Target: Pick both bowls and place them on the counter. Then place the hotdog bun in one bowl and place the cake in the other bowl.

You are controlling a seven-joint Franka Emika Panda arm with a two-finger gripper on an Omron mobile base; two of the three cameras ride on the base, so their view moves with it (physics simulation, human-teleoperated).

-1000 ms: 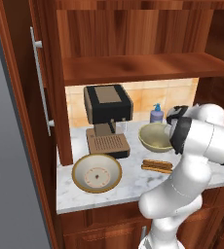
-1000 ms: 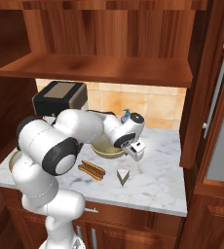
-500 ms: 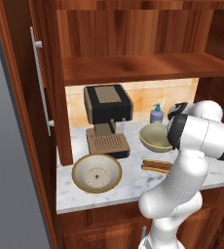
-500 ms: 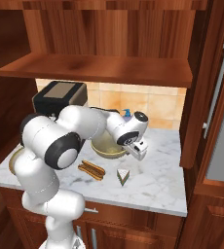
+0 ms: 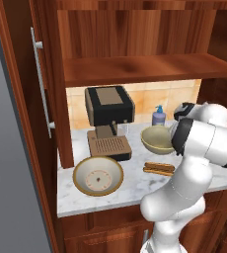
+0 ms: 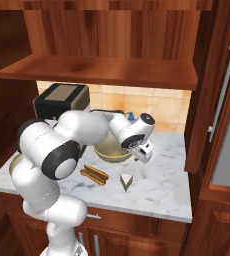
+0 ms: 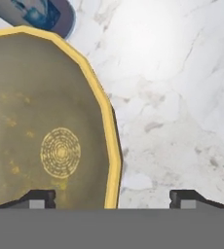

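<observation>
Bowls, 2 round ceramic pieces, both standing upright on the counter. We list first the deeper olive-tan bowl with pale rim [image 5: 157, 139], set toward the back of the white grey-veined marble counter [image 5: 130, 185], just in front of the blue soap bottle [image 5: 159, 116]. In the hand view its yellow rim [image 7: 102, 107] runs between the 2 dark fingertips [image 7: 37, 198], one tip over the bowl's inside, the other over bare marble. We see the two-finger gripper [image 6: 143, 153] hanging at that bowl's rim, jaws spread wide on either side of the wall; we cannot tell whether either tip touches it.

Second, the wide, shallow cream-grey bowl with tan rim [image 5: 98, 176], near the counter's front edge, just in front of the black and tan coffee machine [image 5: 108, 120] and well apart from the first bowl.

The long orange-brown hotdog bun with dark sausage strip [image 6: 94, 174] lies flat on the marble, just in front of the olive-tan bowl.

The small rainbow-striped cake slice [image 6: 126, 182] sits on the marble beside the bun, below the gripper.

A reddish-brown wooden shelf [image 5: 135, 69] spans above the counter.
</observation>
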